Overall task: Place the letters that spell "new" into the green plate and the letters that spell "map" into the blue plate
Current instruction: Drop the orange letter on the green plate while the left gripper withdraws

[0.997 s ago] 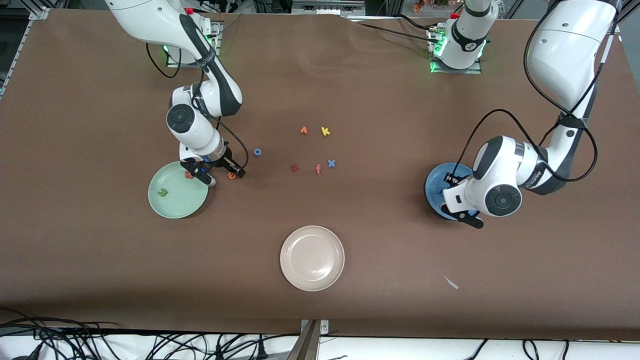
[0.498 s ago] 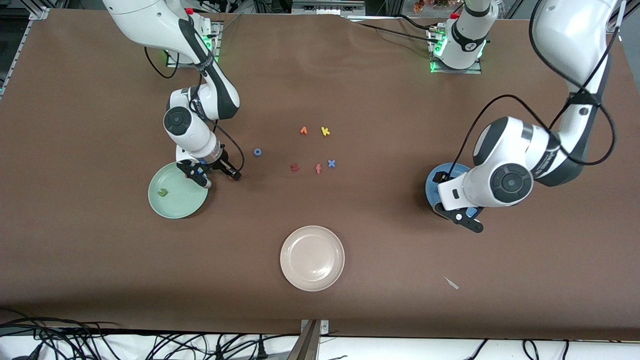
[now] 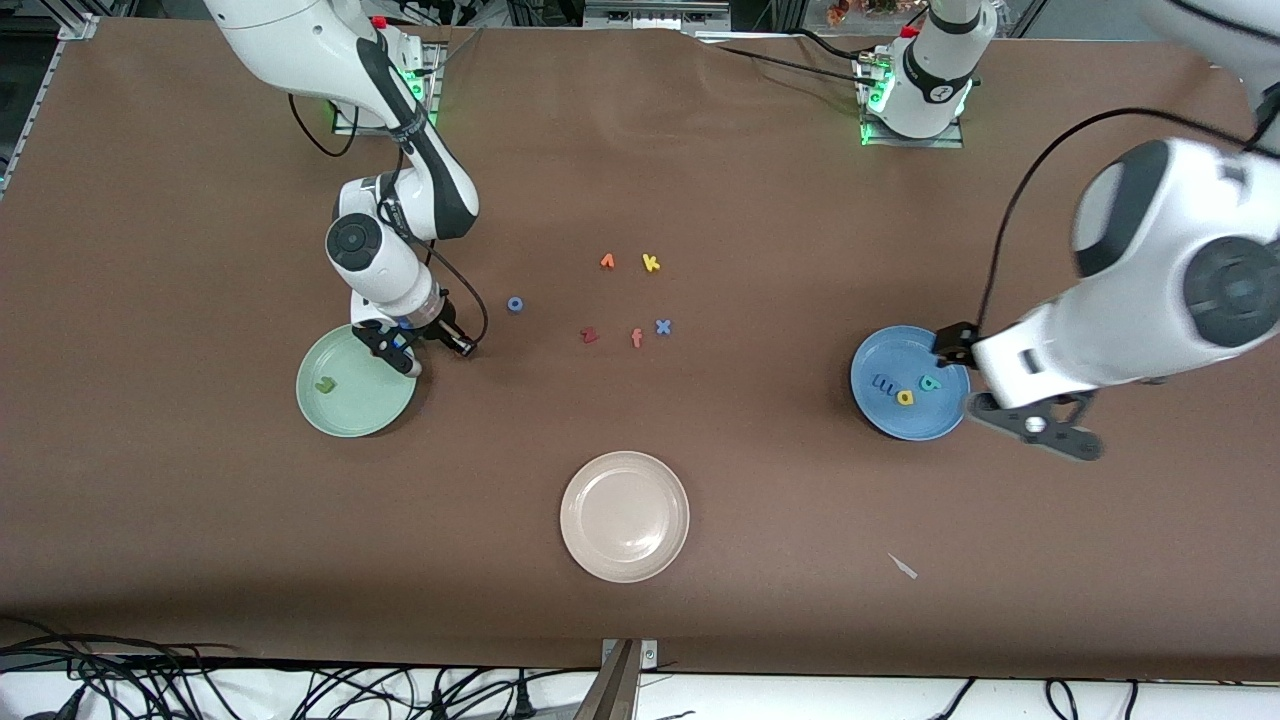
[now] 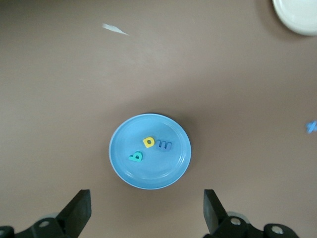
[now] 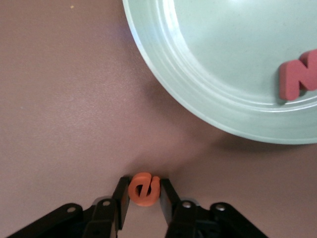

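The blue plate (image 3: 915, 425) (image 4: 148, 173) holds the blue m (image 3: 884, 383) (image 4: 164, 145), the yellow a (image 3: 905, 398) (image 4: 148, 142) and the teal p (image 3: 930, 383) (image 4: 135, 157). My left gripper (image 3: 1030, 420) (image 4: 147, 210) hangs open and empty, high over the plate's rim. The green plate (image 3: 360, 410) (image 5: 223, 59) holds the olive w (image 3: 324, 383) and the pinkish-red n (image 5: 299, 79). My right gripper (image 3: 462, 347) (image 5: 144, 198) is low at the table beside this plate, shut on the orange e (image 5: 144, 189).
A beige plate (image 3: 625, 516) (image 4: 297, 15) lies nearer the front camera. Mid-table lie a blue o (image 3: 515, 304), an orange letter (image 3: 607, 261), a yellow k (image 3: 651, 263), a dark red z (image 3: 589, 335), an orange f (image 3: 636, 338) and a blue x (image 3: 662, 326). A white scrap (image 3: 903, 566) lies near the front edge.
My left gripper opened wide and rose away from the blue plate, uncovering its three letters. My right gripper closed its fingers on the orange e beside the green plate.
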Robot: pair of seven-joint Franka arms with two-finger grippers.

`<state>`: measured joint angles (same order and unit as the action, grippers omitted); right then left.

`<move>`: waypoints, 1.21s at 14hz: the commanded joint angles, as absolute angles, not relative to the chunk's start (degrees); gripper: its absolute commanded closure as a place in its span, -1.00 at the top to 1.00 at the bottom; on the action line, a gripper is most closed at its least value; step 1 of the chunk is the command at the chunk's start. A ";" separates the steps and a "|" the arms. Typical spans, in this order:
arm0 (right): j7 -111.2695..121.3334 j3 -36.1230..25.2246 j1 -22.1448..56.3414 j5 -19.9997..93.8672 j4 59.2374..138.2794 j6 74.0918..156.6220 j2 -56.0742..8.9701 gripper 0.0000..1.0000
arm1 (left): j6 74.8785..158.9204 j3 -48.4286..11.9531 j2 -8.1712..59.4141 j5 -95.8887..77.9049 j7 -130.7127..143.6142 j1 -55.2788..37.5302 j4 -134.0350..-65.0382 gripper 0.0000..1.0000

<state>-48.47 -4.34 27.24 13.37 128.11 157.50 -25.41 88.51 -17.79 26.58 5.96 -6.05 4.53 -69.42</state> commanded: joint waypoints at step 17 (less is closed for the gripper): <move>-22.59 -15.64 23.64 9.05 127.88 140.98 -16.00 1.00 | 97.57 -5.98 -3.95 1.14 -1.40 -0.78 -100.46 1.00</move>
